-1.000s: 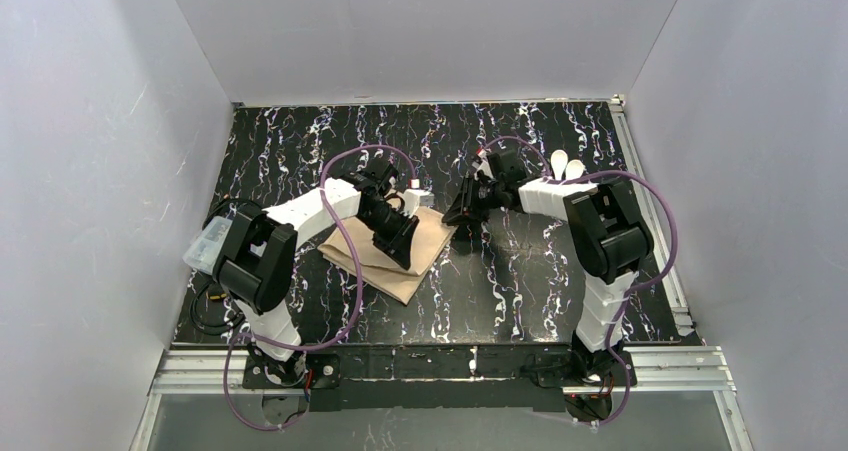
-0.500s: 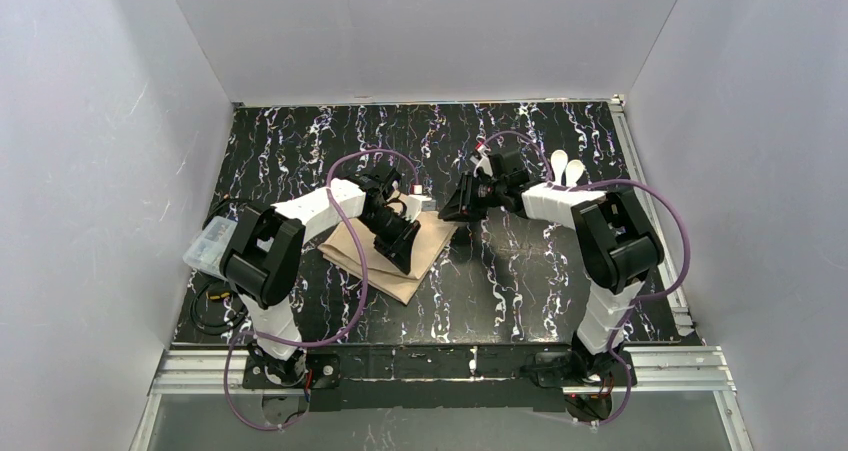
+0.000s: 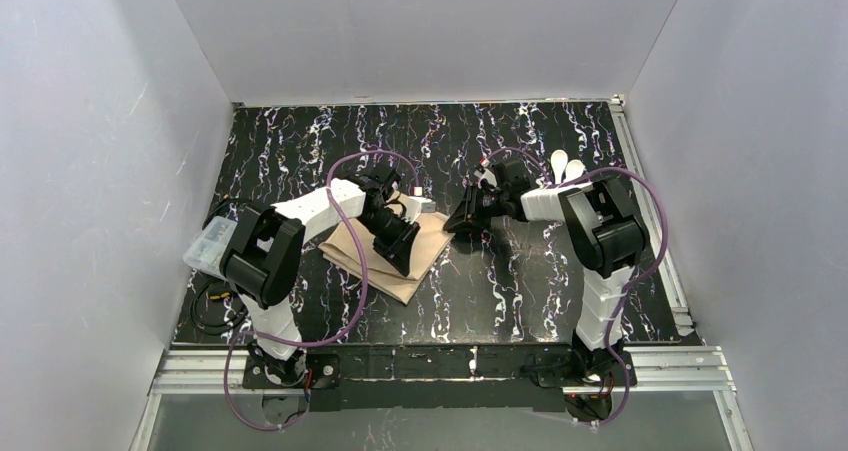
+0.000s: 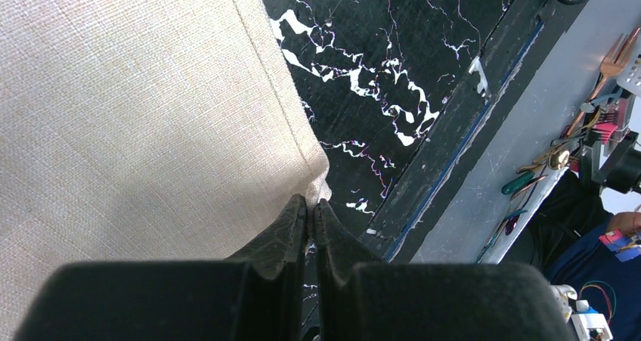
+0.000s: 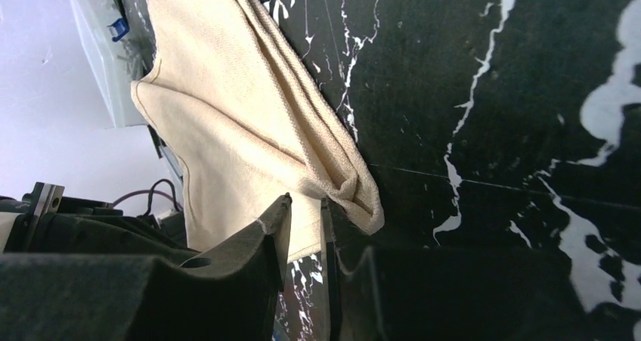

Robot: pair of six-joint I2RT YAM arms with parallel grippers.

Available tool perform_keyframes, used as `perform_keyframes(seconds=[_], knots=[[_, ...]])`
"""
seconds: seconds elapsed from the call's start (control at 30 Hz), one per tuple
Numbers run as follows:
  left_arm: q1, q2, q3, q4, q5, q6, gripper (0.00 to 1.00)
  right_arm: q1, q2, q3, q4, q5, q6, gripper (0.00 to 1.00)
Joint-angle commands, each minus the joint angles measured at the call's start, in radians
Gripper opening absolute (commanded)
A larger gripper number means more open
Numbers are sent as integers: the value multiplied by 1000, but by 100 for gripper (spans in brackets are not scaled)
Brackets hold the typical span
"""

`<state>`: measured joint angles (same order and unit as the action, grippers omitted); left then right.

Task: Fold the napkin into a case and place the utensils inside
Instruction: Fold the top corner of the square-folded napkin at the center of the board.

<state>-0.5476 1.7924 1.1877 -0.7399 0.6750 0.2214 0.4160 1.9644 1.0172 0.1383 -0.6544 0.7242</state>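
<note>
The folded napkin (image 3: 388, 279) is lying left of centre on the worktop (image 3: 500, 281), with the left pincer (image 4: 311, 205) sitting closed at one corner. Farther right, the right pincer (image 5: 302, 205) is straddling its bunched corner, grip unclear. The utensils (image 3: 566, 166) are lying far right.

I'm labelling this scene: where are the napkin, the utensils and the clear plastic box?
napkin (image 3: 394, 282): top external view, bare cloth near its near corner.
utensils (image 3: 558, 160): top external view, rounded end of the left piece.
clear plastic box (image 3: 205, 243): top external view, its top face.
</note>
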Motion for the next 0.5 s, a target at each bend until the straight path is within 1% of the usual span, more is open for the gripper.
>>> perform_keyframes(seconds=[0.0, 0.07, 0.2, 0.47], knots=[[-5, -22, 0, -37, 36, 24, 0, -2, 25, 5, 75, -115, 20, 31], [-5, -19, -2, -37, 40, 24, 0, -7, 13, 32, 54, -139, 13, 31], [-5, -22, -2, -38, 43, 22, 0, -7, -49, 71, 23, -138, 13, 35], [-5, -27, -7, -46, 44, 39, 0, 9, -85, 26, 121, -139, 111, 35]])
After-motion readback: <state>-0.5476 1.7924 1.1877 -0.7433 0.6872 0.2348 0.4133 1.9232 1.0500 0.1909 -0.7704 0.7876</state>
